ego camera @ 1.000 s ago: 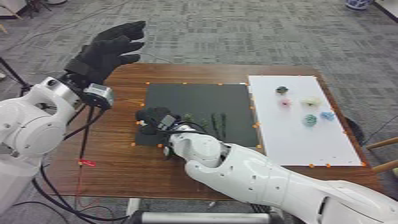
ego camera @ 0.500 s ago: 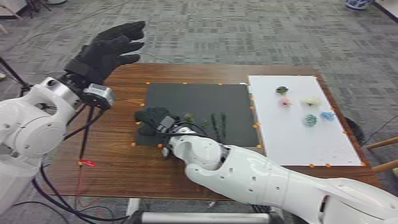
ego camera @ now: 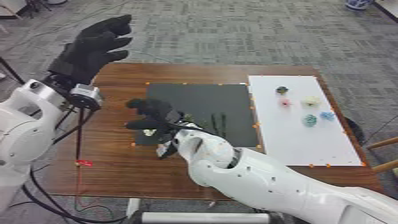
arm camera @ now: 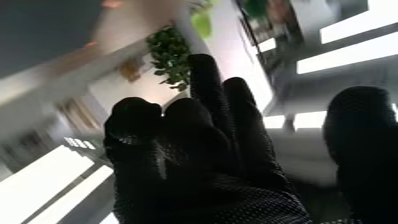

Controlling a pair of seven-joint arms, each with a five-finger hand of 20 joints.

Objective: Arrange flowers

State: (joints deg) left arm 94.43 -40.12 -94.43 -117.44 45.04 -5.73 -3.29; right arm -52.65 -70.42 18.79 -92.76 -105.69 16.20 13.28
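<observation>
Being held open over the black mat [ego camera: 191,92], the right hand [ego camera: 156,113] is seen with thumb parted from fingers.
Just beside this hand a white flower [ego camera: 149,132] is seen; green stems [ego camera: 223,123] are laid to its right, flower heads [ego camera: 310,120] farther right. The left hand [ego camera: 89,52] is kept well apart, fingers spread.

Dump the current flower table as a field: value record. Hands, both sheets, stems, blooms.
left_hand: left hand, raised beyond the table's left side, open
right_hand: right hand, over the left part of the dark sheet, fingers partly curled
dark_sheet: dark sheet, holds green stems
pale_item: small pale item, by the right hand, type unclear
white_sheet: white sheet, right of the dark one
blooms_on_white: dark bloom, pink bloom, cream bloom, teal bloom, blue bloom
table: brown wood
</observation>
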